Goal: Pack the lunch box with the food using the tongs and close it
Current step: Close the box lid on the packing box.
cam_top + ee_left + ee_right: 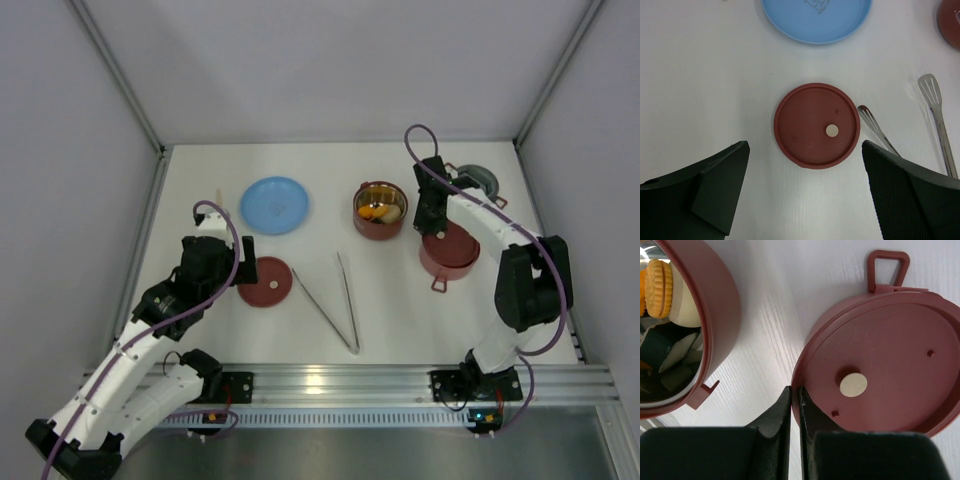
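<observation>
Lid [880, 385] at 4 o'clock of filled bowl [380, 208] | right gripper [795, 392] closed tight at its rim | left gripper [804, 150] spread wide | you'll likely find it stiff, light, slick: take the rim.

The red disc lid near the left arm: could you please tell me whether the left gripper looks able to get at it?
Probably yes. The left gripper hangs open right above the disc lid, which lies bare on the table; the tongs lie just beside it, apart.
</observation>
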Controlling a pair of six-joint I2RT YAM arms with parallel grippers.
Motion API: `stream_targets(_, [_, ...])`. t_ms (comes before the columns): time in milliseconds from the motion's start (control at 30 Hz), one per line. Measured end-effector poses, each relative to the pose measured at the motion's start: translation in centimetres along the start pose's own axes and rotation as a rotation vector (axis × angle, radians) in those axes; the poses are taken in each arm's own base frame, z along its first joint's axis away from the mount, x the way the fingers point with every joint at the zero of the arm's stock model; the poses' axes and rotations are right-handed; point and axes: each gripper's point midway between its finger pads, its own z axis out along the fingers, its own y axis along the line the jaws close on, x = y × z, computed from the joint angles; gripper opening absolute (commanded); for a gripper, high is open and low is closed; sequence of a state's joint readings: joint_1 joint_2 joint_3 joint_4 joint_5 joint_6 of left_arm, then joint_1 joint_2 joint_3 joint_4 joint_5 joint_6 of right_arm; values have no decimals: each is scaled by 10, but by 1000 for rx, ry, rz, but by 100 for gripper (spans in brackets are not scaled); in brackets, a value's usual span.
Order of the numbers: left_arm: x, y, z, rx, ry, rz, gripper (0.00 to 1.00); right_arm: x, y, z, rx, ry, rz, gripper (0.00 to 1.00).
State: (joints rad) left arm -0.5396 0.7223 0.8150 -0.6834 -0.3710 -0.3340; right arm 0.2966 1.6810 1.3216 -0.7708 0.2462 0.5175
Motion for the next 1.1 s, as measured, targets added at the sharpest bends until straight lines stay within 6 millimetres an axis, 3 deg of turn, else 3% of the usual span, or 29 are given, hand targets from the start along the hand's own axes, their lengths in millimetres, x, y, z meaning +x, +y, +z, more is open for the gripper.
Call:
stream_targets(167, [0, 0, 0, 0, 0, 0, 99, 8, 0, 12, 1, 16, -3, 0])
stream_targets(500, [0, 0, 0, 0, 0, 0, 99, 6, -4, 12, -9, -16, 22, 1])
stream_targets(800, [0, 0, 0, 0, 0, 0, 99, 19, -15, 12, 6, -4, 29, 4])
stream_targets(933, [0, 0, 0, 0, 0, 0, 99, 20, -16, 12, 5, -4, 29, 9])
stream_targets(1100, [0, 0, 0, 0, 0, 0, 99, 19, -16, 13, 0, -8, 32, 33])
